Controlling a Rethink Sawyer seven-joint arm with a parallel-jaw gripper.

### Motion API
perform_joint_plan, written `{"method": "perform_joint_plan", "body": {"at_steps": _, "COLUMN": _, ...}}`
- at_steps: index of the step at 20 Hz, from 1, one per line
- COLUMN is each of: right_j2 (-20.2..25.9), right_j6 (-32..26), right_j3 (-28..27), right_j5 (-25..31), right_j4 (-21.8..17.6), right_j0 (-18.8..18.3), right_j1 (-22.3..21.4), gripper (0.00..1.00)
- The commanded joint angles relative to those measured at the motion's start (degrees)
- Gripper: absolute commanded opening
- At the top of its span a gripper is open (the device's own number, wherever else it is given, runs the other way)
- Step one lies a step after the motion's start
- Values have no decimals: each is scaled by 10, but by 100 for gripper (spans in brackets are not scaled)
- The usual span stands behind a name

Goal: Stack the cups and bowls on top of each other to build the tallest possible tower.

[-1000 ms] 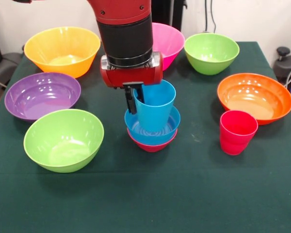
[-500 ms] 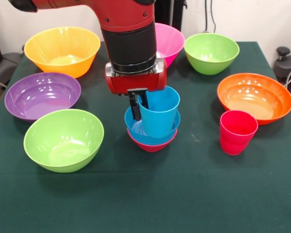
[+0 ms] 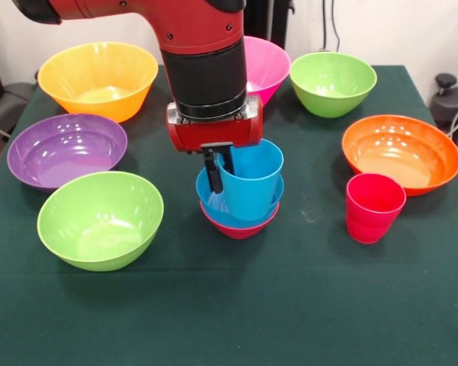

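Behind arm [image 3: 206,61], pink bowl [image 3: 267,65] sits half hidden.

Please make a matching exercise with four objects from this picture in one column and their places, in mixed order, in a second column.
Things:
1. blue cup
2. red cup
3. purple bowl
4. small red bowl

Places:
A. under the blue bowl
B. beside the orange bowl
C. inside the blue bowl, at the end effector
D. between the yellow-orange bowl and a green bowl

Pairs: 1-C, 2-B, 3-D, 4-A
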Motion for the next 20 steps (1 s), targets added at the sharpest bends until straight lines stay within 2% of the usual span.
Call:
{"method": "perform_joint_plan", "body": {"at_steps": 1, "right_j2": 9, "right_j6": -141, "right_j3": 28, "right_j5": -24, "right_j4": -50, "right_j0": -3, "right_j1": 24, "gripper": 0}}
{"method": "perform_joint_plan", "body": {"at_steps": 10, "right_j2": 6, "right_j6": -138, "right_j3": 45, "right_j5": -13, "right_j4": -48, "right_j0": -9, "right_j1": 13, "gripper": 0}}
{"method": "perform_joint_plan", "body": {"at_steps": 20, "right_j2": 1, "right_j6": -120, "right_j3": 71, "right_j5": -26, "right_j4": -53, "right_j0": -14, "right_j1": 2, "gripper": 0}}
